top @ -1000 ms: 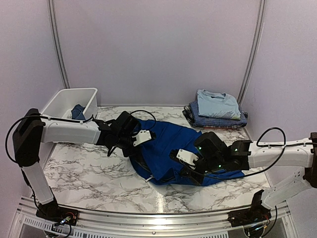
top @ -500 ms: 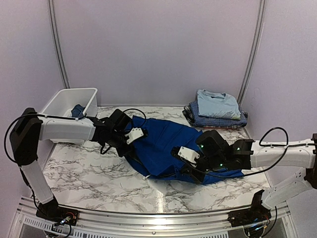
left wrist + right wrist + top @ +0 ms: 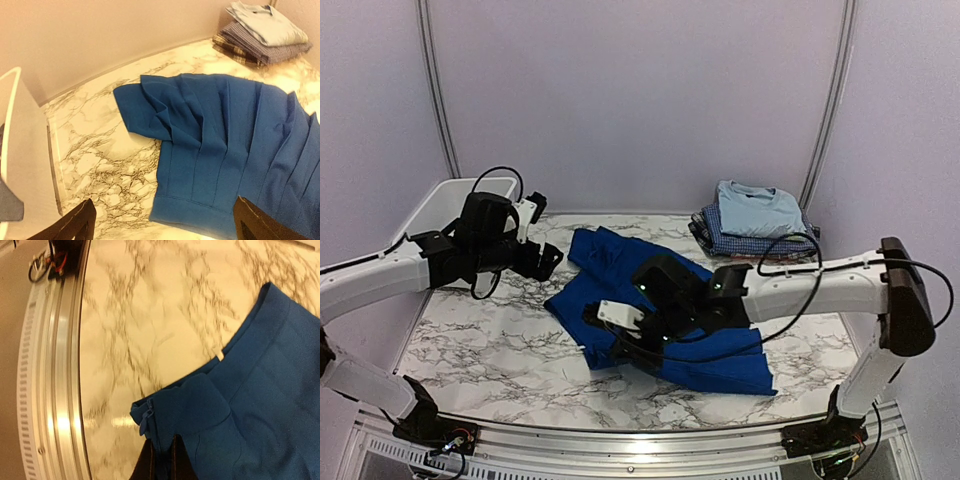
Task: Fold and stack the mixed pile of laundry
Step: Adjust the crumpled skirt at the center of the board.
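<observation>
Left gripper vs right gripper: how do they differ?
Left gripper is open, fingers wide apart, empty; right gripper is shut on the edge of the royal blue garment. Left gripper is clear of the cloth, near the white bin; right gripper is right at the garment. Both have dark fingers.

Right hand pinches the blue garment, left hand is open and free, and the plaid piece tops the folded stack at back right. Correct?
No: the T-shirt tops the stack; the plaid piece is at its bottom, as the left wrist view shows. The right hand does pinch the blue garment; the left hand is open and free.
</observation>
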Action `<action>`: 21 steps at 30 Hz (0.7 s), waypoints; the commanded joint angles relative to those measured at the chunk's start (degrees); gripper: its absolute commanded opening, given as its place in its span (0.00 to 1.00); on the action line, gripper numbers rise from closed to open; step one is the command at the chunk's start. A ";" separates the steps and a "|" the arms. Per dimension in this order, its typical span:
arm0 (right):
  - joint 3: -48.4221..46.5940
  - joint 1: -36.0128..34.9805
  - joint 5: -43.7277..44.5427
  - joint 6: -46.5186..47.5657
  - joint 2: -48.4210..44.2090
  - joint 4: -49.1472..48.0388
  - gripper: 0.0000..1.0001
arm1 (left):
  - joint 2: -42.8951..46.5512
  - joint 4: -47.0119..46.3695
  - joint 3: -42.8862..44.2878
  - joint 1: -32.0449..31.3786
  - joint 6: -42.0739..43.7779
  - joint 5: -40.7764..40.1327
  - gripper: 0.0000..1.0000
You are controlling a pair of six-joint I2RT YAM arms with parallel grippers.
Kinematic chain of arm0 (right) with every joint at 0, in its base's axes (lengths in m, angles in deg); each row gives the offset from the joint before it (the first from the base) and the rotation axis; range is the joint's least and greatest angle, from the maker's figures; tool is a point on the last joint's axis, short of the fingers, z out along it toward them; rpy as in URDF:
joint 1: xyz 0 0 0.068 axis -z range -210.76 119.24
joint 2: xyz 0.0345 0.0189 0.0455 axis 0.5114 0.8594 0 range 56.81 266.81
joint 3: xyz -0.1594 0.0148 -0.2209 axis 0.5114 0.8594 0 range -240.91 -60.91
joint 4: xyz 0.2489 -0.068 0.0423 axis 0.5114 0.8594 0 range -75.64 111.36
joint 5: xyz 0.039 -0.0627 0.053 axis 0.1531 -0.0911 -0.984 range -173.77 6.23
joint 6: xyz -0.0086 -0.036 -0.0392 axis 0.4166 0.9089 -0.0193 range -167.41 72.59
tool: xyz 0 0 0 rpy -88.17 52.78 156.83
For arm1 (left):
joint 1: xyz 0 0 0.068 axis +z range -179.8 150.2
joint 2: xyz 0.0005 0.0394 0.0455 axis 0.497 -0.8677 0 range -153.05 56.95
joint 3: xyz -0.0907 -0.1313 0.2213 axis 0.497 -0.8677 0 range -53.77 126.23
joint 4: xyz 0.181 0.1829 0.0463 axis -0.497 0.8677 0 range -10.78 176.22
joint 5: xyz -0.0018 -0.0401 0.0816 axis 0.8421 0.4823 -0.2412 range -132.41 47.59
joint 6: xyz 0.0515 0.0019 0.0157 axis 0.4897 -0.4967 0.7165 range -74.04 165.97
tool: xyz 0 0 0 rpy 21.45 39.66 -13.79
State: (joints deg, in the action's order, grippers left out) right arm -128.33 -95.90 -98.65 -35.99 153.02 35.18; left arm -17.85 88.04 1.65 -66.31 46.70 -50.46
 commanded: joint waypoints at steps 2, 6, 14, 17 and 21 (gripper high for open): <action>-12.66 3.47 -13.84 0.87 2.65 6.62 0.31 | 3.56 -1.16 -3.13 1.18 -10.58 1.37 0.99; -0.69 16.88 -23.27 -7.06 -7.96 -0.97 0.78 | -4.30 6.31 1.80 1.09 -10.43 5.85 0.99; -6.20 32.99 -18.75 -8.07 3.06 4.86 0.60 | -17.07 7.91 8.48 -3.07 -10.07 14.83 0.79; -8.04 34.38 -18.51 -10.53 8.71 4.27 0.51 | -22.28 8.91 10.23 -4.09 -11.76 15.33 0.68; -7.33 35.75 -17.48 -13.84 14.08 3.08 0.44 | -28.44 9.05 12.61 -4.01 -13.70 12.14 0.60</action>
State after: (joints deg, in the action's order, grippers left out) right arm -134.49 -61.45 -116.66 -45.63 163.81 37.01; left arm -41.50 94.62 11.55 -70.84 34.81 -36.85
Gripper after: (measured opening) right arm 0.463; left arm 0.630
